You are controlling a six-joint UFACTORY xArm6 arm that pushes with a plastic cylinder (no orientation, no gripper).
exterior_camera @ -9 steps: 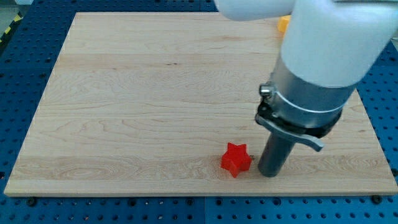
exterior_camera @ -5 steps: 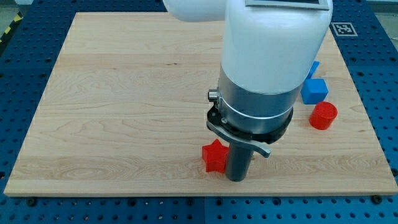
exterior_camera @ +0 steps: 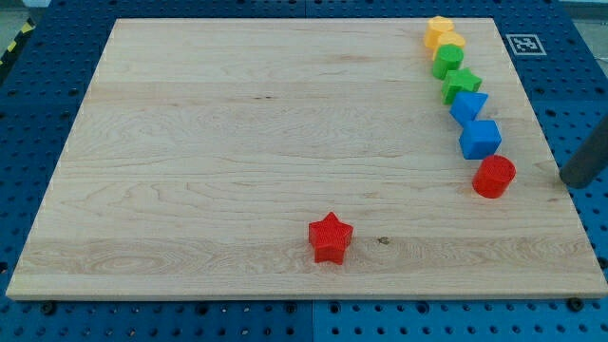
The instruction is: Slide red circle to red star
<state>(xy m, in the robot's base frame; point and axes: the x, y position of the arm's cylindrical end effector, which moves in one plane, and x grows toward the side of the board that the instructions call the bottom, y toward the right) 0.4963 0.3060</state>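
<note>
Wooden board [exterior_camera: 190, 142]: red circle [exterior_camera: 494, 177] sits just left of my tip [exterior_camera: 573, 181], red star [exterior_camera: 331, 237] well apart.

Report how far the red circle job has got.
Done: nothing yet; the red circle sits at the view's right, far from the red star near the bottom edge. In hand: my tip stands just right of the circle, not touching it. Left: the whole push leftward and down to the star.

My tip [exterior_camera: 573, 181] at view's right edge
</note>
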